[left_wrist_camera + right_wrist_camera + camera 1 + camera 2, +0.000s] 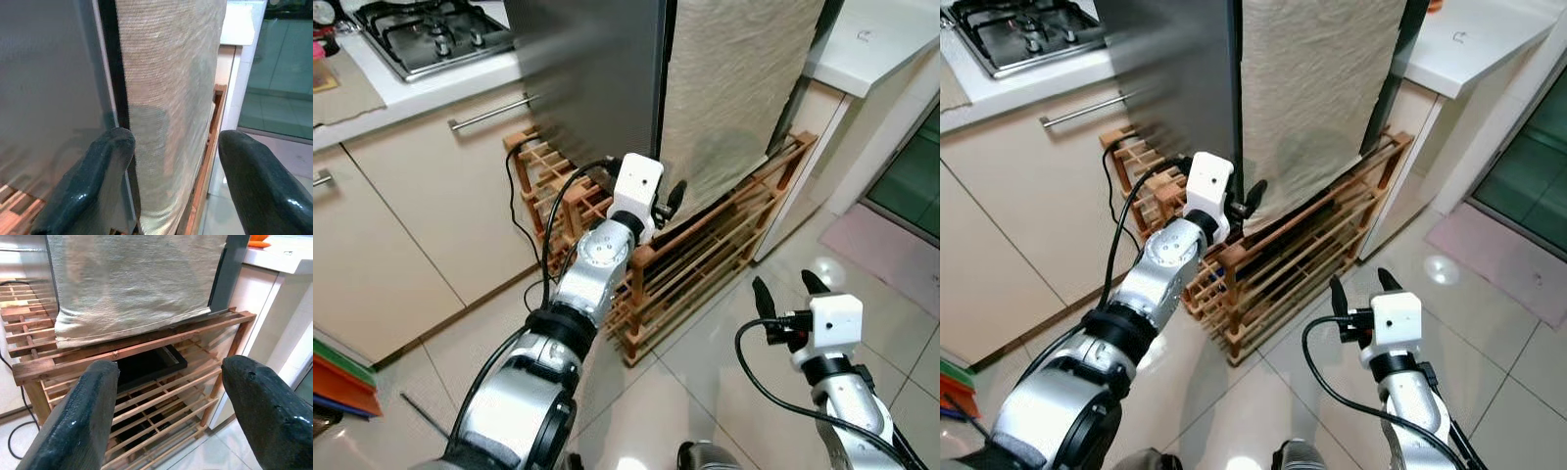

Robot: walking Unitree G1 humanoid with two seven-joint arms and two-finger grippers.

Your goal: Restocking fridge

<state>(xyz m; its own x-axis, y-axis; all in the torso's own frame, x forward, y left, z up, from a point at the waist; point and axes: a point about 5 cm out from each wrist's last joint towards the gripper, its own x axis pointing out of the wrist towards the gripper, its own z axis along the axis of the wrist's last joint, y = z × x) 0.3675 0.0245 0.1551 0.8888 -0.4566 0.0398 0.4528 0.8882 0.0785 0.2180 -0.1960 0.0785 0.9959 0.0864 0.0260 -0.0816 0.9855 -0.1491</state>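
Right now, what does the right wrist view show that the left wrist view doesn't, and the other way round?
Right wrist view: the black tray inside the wooden rack and an orange thing on the counter. Left wrist view: the fridge's steel side, close beside the open left gripper. Both: the beige cloth over the fridge front, and part of the rack.

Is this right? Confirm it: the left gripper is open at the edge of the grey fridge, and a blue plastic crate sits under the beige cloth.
Not quite. Under the beige cloth sits a brown wooden slatted rack, as the right wrist view shows. The left gripper is indeed open at the edge of the grey fridge.
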